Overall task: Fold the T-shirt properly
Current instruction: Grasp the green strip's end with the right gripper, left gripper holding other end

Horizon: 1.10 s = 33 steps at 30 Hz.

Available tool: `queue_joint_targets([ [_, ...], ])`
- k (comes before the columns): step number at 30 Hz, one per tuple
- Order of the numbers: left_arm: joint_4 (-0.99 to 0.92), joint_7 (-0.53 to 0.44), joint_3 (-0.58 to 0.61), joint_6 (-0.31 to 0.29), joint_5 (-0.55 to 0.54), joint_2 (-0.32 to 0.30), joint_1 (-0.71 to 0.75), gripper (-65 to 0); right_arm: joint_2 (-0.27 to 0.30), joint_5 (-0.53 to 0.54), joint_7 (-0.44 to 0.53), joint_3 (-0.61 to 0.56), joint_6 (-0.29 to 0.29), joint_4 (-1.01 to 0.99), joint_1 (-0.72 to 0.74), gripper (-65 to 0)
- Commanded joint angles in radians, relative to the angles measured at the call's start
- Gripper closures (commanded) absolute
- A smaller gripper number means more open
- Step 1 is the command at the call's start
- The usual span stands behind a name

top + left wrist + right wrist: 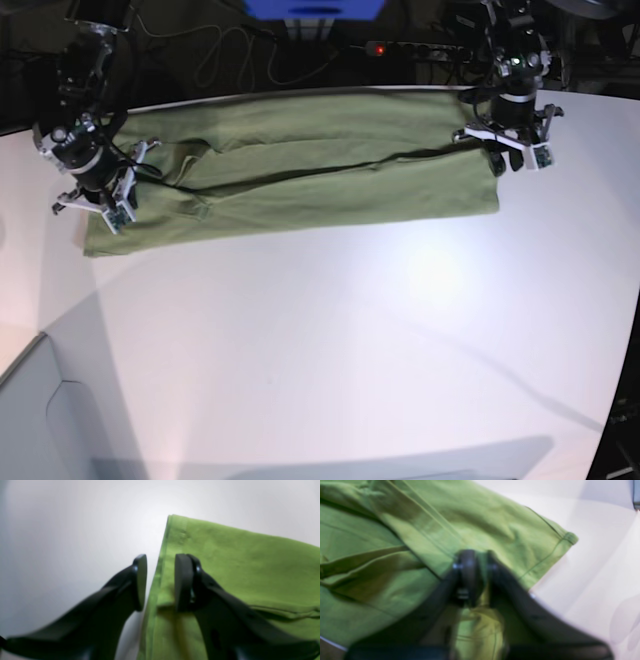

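Note:
The olive-green T-shirt (300, 175) lies folded into a long band across the far part of the white table (350, 330). My left gripper (507, 150) is at the band's right end. In the left wrist view it (160, 580) is open and straddles the hemmed edge of the T-shirt (237, 562), one finger (140, 582) over bare table and the other over cloth. My right gripper (95, 200) is at the band's left end. In the blurred right wrist view it (480, 577) is shut on a pinch of the T-shirt (382, 580) near a sleeve hem.
Dark cables and a power strip with a red light (400, 48) lie behind the table's far edge. A blue object (315, 8) stands at the back. The table's right edge drops off at the lower right.

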Motion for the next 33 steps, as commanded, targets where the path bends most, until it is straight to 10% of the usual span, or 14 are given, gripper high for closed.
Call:
queue_joint_targets([
  [1, 0.02, -0.02, -0.002, 0.001, -0.001, -0.008, 0.004, -18.5, 0.01, 0.009, 0.016, 0.003, 0.01, 0.025, -0.009, -0.8],
  [29, 0.111, -0.02, -0.004, 0.001, -0.001, -0.005, 0.006, -18.6, 0.079, 0.006, 0.157, -0.003, 0.01, 0.053, -0.168, -0.7],
  [33, 0.1, -0.018, -0.004, 0.001, -0.001, -0.008, 0.006, -18.6, 0.095, 0.006, 0.156, -0.003, 0.01, 0.051, -0.182, -11.0],
])
